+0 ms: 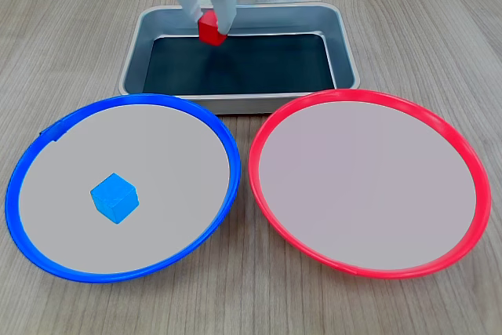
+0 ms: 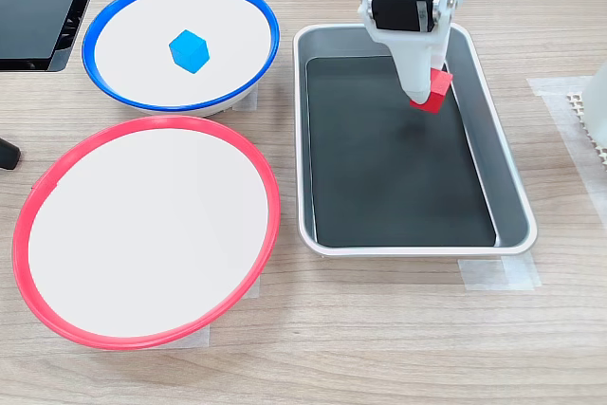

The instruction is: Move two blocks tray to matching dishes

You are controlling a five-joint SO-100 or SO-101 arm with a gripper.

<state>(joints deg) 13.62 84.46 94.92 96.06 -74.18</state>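
Both fixed views: gripper grips red block

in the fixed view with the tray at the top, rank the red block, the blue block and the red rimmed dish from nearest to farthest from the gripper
1. Red block: held between the fingers of the gripper, above the tray.
2. Red-rimmed dish: lower right, its far rim just below the tray.
3. Blue block: lower left, lying in the blue-rimmed dish.

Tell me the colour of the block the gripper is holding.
Bright red. The red block sits clamped in the gripper above the tray, clearest in this fixed view.
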